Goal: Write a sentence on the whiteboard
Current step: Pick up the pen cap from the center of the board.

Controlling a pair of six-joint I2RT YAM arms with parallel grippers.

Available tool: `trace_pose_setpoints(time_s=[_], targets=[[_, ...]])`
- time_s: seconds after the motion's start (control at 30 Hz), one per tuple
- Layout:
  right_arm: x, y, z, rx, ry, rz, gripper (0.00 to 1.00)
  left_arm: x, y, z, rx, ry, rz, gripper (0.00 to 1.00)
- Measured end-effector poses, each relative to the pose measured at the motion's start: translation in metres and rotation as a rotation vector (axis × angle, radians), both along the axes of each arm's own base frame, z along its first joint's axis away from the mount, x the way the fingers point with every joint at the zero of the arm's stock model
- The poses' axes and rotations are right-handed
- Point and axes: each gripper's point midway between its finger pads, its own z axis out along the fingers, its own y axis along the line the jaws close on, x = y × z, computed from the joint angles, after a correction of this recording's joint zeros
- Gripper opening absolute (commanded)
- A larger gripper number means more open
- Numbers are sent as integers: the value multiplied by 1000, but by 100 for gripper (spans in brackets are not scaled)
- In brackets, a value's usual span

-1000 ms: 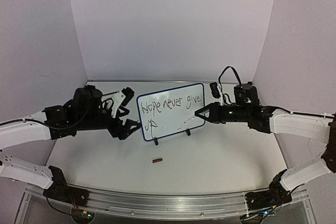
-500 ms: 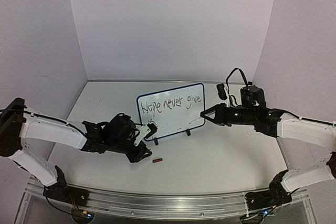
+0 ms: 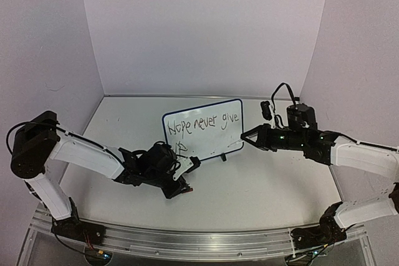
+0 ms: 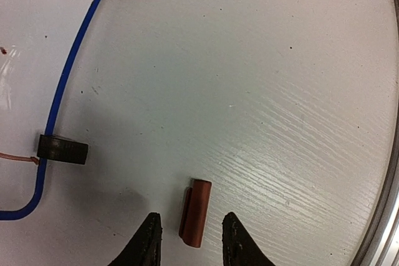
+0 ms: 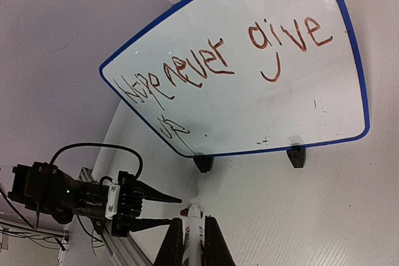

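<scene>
The pale grey wooden desk point(image 3: 262, 185) carries everything; near its middle stands the small glossy whiteboard point(image 3: 212, 141) with a dark blue rounded frame, upright on two black feet and facing the arms; across its upper part runs the thin handwritten sentence point(image 3: 202, 123), "Hope never give", with "up" on a second line at the lower left, so the writing looks finished. The right hand point(image 5: 193, 221) hovers just off the board's right edge, its fingers pressed together on a slim white marker point(image 5: 193, 235) with a red tip that points toward the board; it is well apart from what matters next. The left hand point(image 4: 190, 215) is low over the desk in front of the board's left foot, fingers spread, one on each side of a short reddish-brown cylindrical cap point(image 4: 195, 213) lying flat on the desk; a sliver of bare desk shows between each finger and the cap, so nothing is pinched yet. The cap's long axis runs along the fingers' reach, straight out from the hand, and so across the line on which they close; they would therefore meet its long sides, which I judge a sound way to take it; the left hand is plainly the nearer one, and the likely next step is to close on the cap and lift it.
</scene>
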Motion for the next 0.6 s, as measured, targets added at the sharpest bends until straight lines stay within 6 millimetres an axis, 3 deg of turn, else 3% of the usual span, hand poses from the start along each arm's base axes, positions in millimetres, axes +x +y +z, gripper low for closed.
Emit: trace_pose_setpoints(time_s=[0.3,0.6], targets=[[0,-3,0,2,2,-19,0,-2,2,-18,48,7,-14,31],[1,-4,0,-1,0,-27,0,-4,2,-22,61,4,-17,25]])
